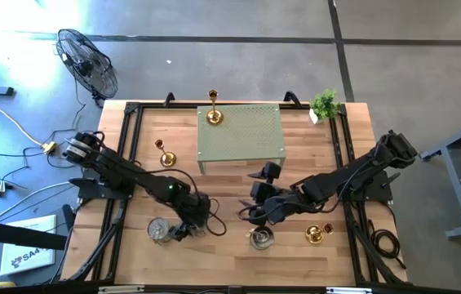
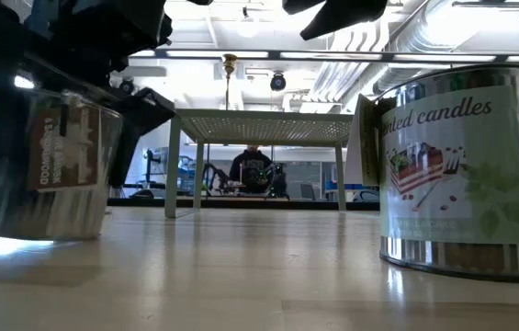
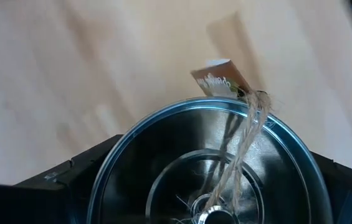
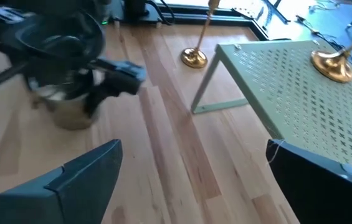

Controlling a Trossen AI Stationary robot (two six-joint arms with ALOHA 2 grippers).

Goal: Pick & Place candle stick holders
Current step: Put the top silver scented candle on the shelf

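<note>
Grey concrete floor (image 1: 238,49) surrounded the wooden tabletop (image 1: 230,253). A black fan (image 1: 87,61) stood nearby, yellow cable (image 1: 10,122) trailing beside it (bright glare there). Ceiling ducts (image 2: 406,37) and lights ran overhead.

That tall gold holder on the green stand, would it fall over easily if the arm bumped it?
Probably. The gold holder has a thin, tall stem over a small round base, so it looks top-heavy and apt to tip. Its shiny metal may slip between fingers. The perforated green stand is raised, so a fall could send it rolling off.
</note>
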